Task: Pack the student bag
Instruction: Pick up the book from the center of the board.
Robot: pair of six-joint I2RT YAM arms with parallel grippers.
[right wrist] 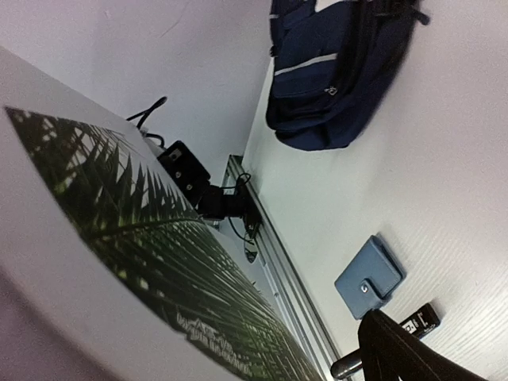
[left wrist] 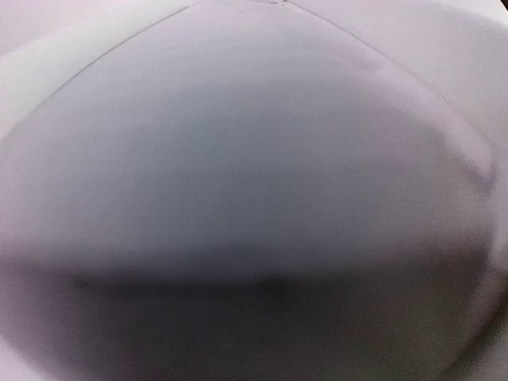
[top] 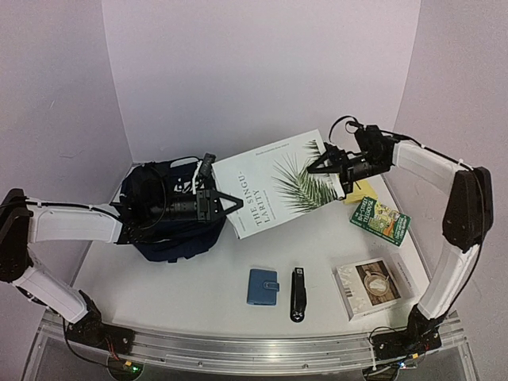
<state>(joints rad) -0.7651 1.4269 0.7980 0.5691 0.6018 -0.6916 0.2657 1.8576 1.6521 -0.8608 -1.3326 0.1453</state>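
Observation:
The student bag (top: 171,218), dark navy with thin white stripes, lies at the left of the table (top: 198,278); it also shows in the right wrist view (right wrist: 333,71). A large white book with a palm leaf on its cover (top: 278,186) is lifted at a tilt, its left end beside the bag. My left gripper (top: 230,203) is shut on the book's left edge, and the blurred white cover (left wrist: 254,159) fills its wrist view. My right gripper (top: 321,163) stands open at the book's upper right edge. In the right wrist view the cover (right wrist: 119,214) is at the left and only one dark finger (right wrist: 397,353) shows.
On the table in front lie a small light-blue snap wallet (top: 263,286), also seen in the right wrist view (right wrist: 369,278), and a black oblong item (top: 298,294). To the right are a boxed item with a picture (top: 373,287), a green book (top: 379,221) and a yellow thing (top: 361,190).

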